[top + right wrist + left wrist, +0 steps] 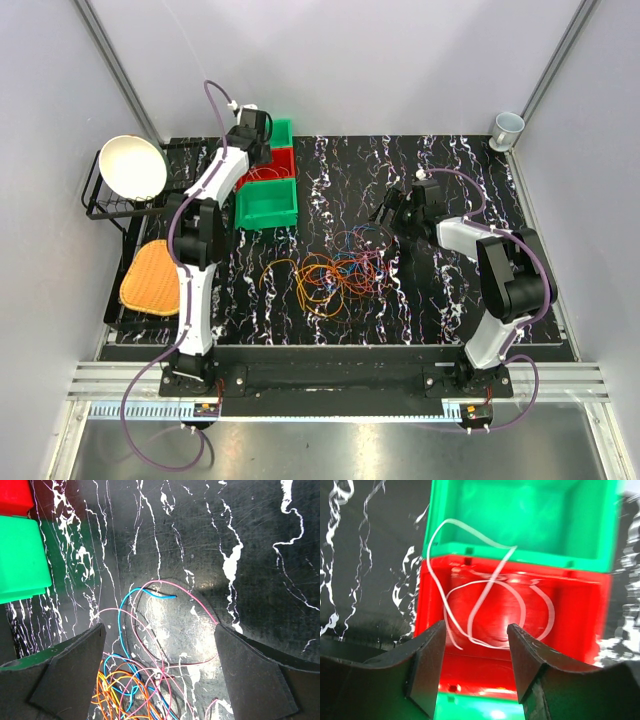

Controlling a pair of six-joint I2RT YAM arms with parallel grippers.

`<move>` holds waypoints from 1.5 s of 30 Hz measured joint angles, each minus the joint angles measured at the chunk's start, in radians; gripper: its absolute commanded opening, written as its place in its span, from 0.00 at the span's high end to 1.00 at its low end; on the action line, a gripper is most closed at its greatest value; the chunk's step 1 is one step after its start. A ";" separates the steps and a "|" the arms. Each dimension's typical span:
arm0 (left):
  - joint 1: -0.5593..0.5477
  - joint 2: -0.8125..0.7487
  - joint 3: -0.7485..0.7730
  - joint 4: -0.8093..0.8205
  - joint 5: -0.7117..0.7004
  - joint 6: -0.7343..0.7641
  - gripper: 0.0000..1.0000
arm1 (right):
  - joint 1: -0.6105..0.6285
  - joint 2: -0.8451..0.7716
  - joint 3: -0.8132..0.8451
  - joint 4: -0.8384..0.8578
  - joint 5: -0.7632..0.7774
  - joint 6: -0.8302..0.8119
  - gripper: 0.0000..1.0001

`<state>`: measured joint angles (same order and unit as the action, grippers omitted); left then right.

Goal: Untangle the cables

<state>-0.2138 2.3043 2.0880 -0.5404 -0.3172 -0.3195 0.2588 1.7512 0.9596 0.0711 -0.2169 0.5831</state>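
Top external: cables (335, 275) heaped mid-table, green bin (267, 203) near (not touching); left fingers (427, 665), right fingers (70, 670) spread.

Bright overhead light; glare whitens the red bin (580, 615); glossy table (260, 580) mirrors a hot patch; left hand (476, 627) blurred.

Top cam sits high behind my arm bases (190, 375) and looks down on the whole table (450, 180) — bases along the bottom edge, left arm on the left. Left wrist cam is close in, facing past my left gripper (476, 630) into the red bin (580, 610), with the green bin (520, 552) just beyond. Right wrist cam hangs low over the table, looking past my right gripper (159, 627) at the cables (117, 695) — pile's edge only. Top shares the bins with left wrist and the pile with right wrist.
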 measured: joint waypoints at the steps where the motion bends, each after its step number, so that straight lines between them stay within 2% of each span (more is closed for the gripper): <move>1: 0.004 0.011 0.001 -0.003 0.000 0.002 0.49 | 0.000 0.002 0.001 0.000 -0.005 0.001 0.05; 3: 0.010 0.029 0.004 -0.008 0.000 0.005 0.52 | 0.000 0.005 0.002 0.003 -0.011 0.002 0.05; 6: 0.015 0.041 0.005 -0.011 0.002 0.008 0.71 | 0.000 0.013 0.003 0.011 -0.013 0.003 0.05; 7: 0.016 0.042 0.005 -0.011 0.003 0.010 0.79 | 0.000 0.017 0.003 0.012 -0.014 0.003 0.05; 8: 0.016 0.042 0.006 -0.011 0.007 0.011 0.94 | 0.000 0.020 0.003 0.012 -0.014 0.003 0.05; 9: 0.016 0.042 0.007 -0.010 0.011 0.009 1.00 | -0.001 0.022 0.003 0.012 -0.014 0.005 0.05; 18: 0.015 0.029 -0.009 0.021 0.024 0.027 1.00 | -0.001 0.037 0.010 0.014 -0.033 0.010 0.05; 24: 0.008 -0.121 -0.176 0.036 0.023 0.026 1.00 | -0.002 0.037 0.013 0.015 -0.039 0.014 0.05; 30: -0.025 -0.222 -0.212 0.080 -0.006 0.046 1.00 | -0.002 0.040 0.013 0.021 -0.055 0.018 0.06; 45: -0.063 -0.234 -0.277 0.063 0.025 0.038 1.00 | -0.003 0.049 0.013 0.037 -0.084 0.027 0.06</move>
<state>-0.2768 2.0701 1.8107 -0.4774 -0.2924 -0.2817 0.2558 1.8000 0.9726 0.1078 -0.3008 0.6102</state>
